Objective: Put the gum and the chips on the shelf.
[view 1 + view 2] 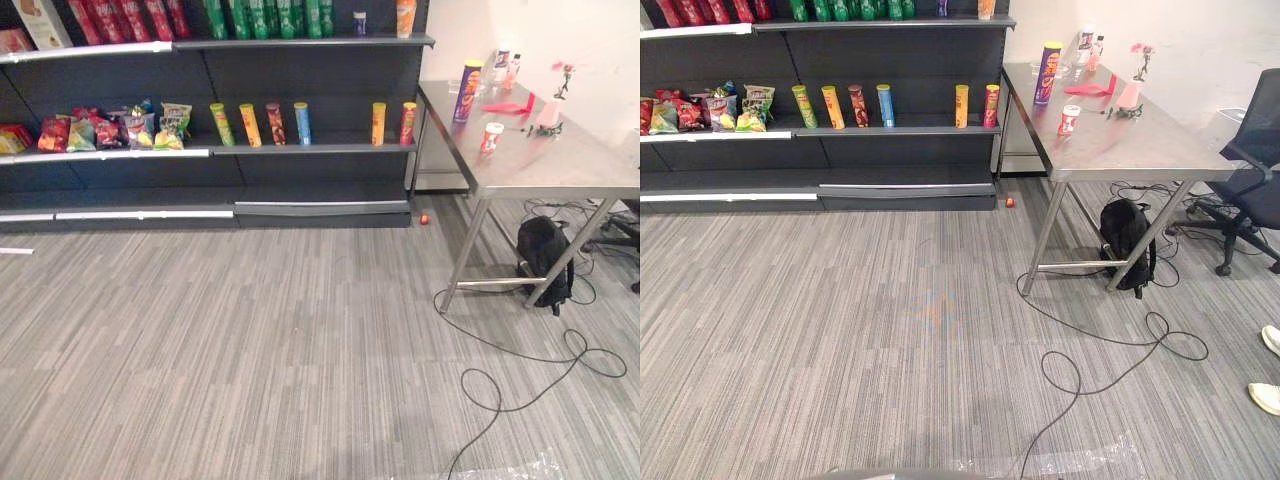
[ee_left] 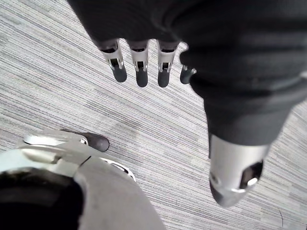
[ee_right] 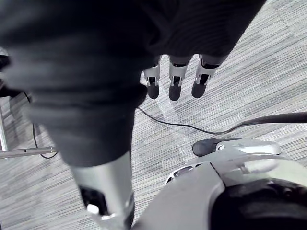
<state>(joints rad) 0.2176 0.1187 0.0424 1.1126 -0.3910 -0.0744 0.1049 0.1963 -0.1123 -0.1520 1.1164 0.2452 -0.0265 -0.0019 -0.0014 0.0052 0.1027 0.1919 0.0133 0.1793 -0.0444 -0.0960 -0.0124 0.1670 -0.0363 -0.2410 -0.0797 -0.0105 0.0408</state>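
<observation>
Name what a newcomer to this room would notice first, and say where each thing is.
The dark shelf unit along the back stands out, with a row of colourful tall cans on its middle shelf and snack bags to their left. On the steel table to its right stand a tall purple can and a small red-and-white tub, with a black backpack underneath.

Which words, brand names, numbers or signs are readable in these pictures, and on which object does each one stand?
Nothing is legible.
The tall purple can on the table: print too small to read.
The small white and red tub, also on the table: print too small to read.
The tubes and snack bags on the shelf: labels too small to read.
</observation>
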